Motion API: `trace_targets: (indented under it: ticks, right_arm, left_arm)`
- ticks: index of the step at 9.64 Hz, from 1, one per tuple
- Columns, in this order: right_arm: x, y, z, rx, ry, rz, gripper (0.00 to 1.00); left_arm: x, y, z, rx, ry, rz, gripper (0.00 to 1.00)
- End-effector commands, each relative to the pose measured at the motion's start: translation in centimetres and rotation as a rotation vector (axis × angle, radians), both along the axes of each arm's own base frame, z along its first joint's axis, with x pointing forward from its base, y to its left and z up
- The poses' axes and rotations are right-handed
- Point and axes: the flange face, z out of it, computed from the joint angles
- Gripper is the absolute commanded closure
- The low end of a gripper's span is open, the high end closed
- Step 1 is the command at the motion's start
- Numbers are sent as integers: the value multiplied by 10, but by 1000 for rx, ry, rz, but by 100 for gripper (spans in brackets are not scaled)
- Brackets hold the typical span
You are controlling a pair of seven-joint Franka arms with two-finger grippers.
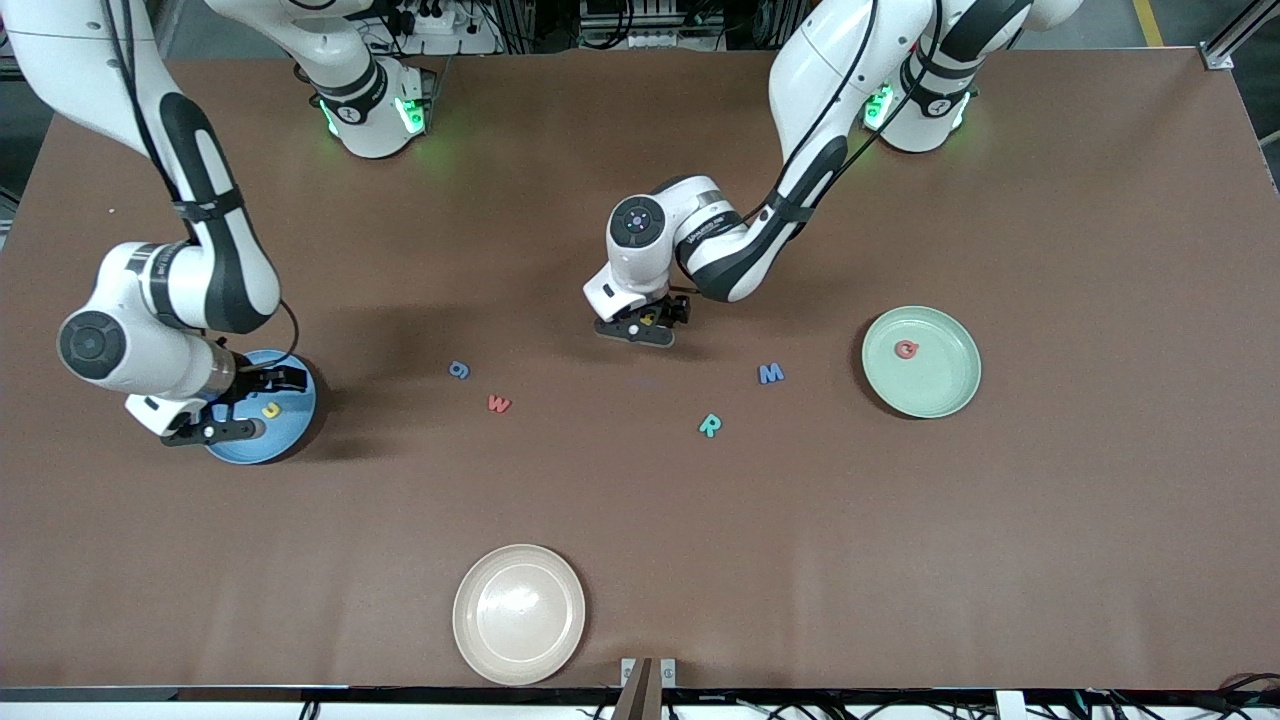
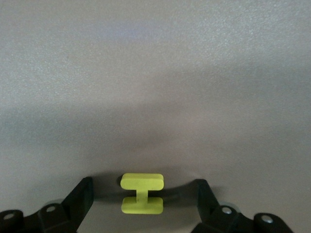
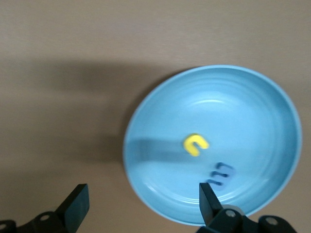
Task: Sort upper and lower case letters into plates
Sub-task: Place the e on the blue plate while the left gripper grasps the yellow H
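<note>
Both claws hang spread: my right claw point(image 3: 141, 206) over the blue plate point(image 1: 292, 432), empty, with a yellow letter point(image 3: 196, 144) and a small blue letter point(image 3: 222, 174) lying on the plate below. At mid-desk my left claw point(image 2: 143, 201) is low, fingers wide on either side of a lime-yellow letter point(image 2: 142, 194) shaped like a capital I, not yet pinching it. So I judge the step in hand is picking this letter; next I must close squarely on its thin stem and carry it to the mint green plate point(image 1: 958, 385), which sits toward the left arm's end of the desk and holds a red letter point(image 1: 906, 348). Loose on the desk between the plates lie a blue g point(image 1: 459, 369), red w point(image 1: 499, 403), teal R point(image 1: 709, 425) and blue M point(image 1: 770, 373).
</note>
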Motion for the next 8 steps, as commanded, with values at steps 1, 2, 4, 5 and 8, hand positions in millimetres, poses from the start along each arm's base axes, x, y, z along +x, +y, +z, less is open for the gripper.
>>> trace_targets:
  ticks: [1, 2, 4, 5, 8]
  right_arm:
    - [-5, 57, -2, -14, -9, -99, 0]
    - [-6, 77, -2, -26, -17, -146, 0]
    - [-15, 96, 0, -42, -25, -241, 0]
    - [-24, 98, -1, -38, -37, -252, 0]
    - [-61, 128, -28, 29, -110, -354, 0]
  left_arm:
    - [-3, 0, 2, 22, 32, -19, 37]
    - [-3, 0, 2, 26, 34, -16, 41]
    - [-3, 0, 1, 27, 37, -12, 58]
    - [-3, 0, 1, 23, 40, -7, 74]
    - [0, -2, 4, 17, 35, -11, 84]
